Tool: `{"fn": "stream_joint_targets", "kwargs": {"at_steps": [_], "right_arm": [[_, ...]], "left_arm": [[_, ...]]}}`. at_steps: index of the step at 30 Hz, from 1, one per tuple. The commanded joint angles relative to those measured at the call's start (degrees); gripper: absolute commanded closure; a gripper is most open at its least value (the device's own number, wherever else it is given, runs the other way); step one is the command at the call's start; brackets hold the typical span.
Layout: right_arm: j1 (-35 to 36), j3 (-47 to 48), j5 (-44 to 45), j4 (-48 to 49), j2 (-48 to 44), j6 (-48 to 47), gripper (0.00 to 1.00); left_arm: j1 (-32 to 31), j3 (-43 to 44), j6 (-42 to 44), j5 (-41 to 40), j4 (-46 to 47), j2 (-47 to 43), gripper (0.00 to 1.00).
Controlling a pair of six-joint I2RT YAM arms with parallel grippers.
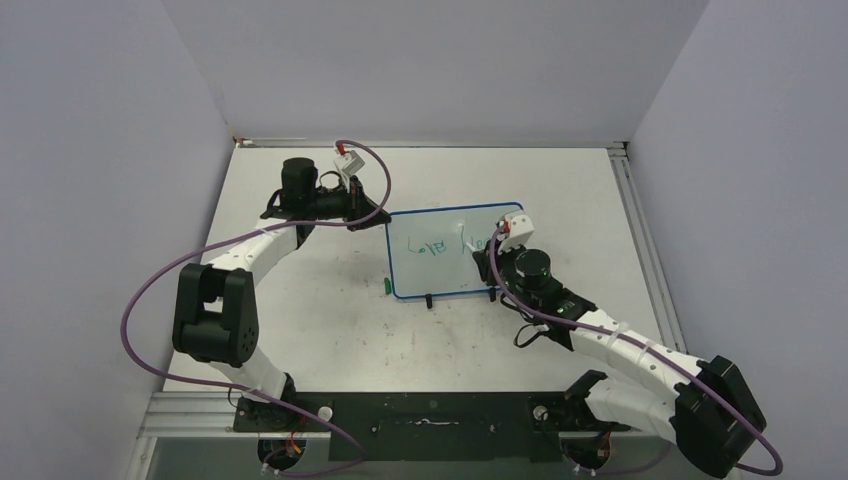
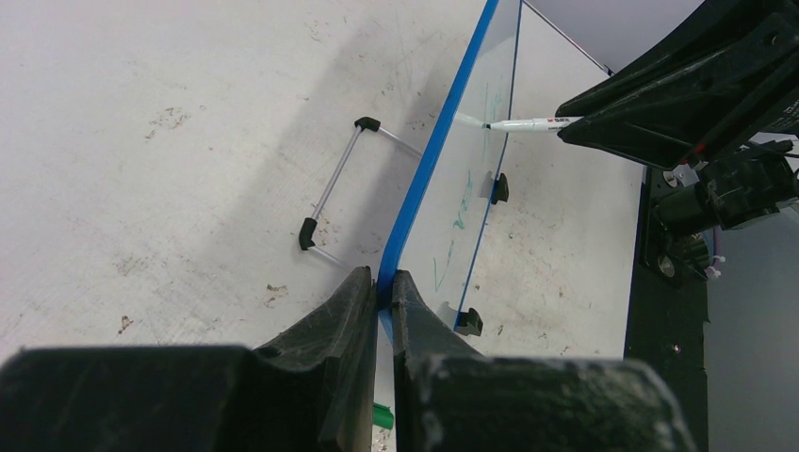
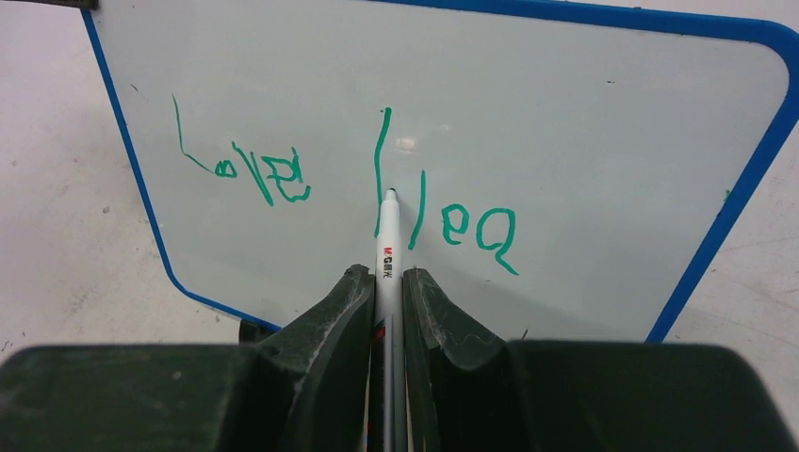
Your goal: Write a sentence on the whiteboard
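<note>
Blue-rimmed and glossy white, standing tilted on the worktop (image 1: pixel 320 320): gripping the whiteboard (image 3: pixel 584 113) by its edge with the left tool (image 2: pixel 382 282), both fingers closed tight on the blue rim right at their tips. Clamping a white-barrelled marker (image 3: pixel 387 247) in the right tool (image 3: pixel 386 281), jaws all but together around the barrel, with the pen jutting straight ahead of the fingertips. Setting the marker's tip against the board face directly in front of that tool, between two upright green strokes. Reading the sentence (image 3: pixel 380 160) as unfinished: roughly "Love" off to the right tool's left, then the two uprights at the tip, then "ea" just to its right. Propping the board on small black feet (image 2: pixel 499 188) on the side facing the right tool, and on a wire stand (image 2: pixel 330 202) on the far side, ahead and left of the left tool's fingers. Noting a small green object (image 2: pixel 382 415) lying on the worktop just beneath the left tool's fingers, near the board's corner.
</note>
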Motion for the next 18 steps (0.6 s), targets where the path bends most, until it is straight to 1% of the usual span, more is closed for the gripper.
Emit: {"fn": "stream_joint_targets", "kwargs": {"at_steps": [1, 7, 18], "right_arm": [[0.5, 2.1, 1.5, 4.2, 1.2, -1.0, 0.95], [0.5, 2.3, 3.5, 4.7, 1.8, -1.1, 0.95], [0.5, 1.6, 7.2, 5.3, -0.6, -0.6, 0.95]], "left_arm": [[-0.2, 0.0, 1.3, -0.7, -0.6, -2.0, 1.0], [-0.2, 0.0, 1.4, -0.7, -0.6, -1.9, 1.0], [-0.2, 0.0, 1.4, -0.7, -0.7, -1.8, 1.0]]}}
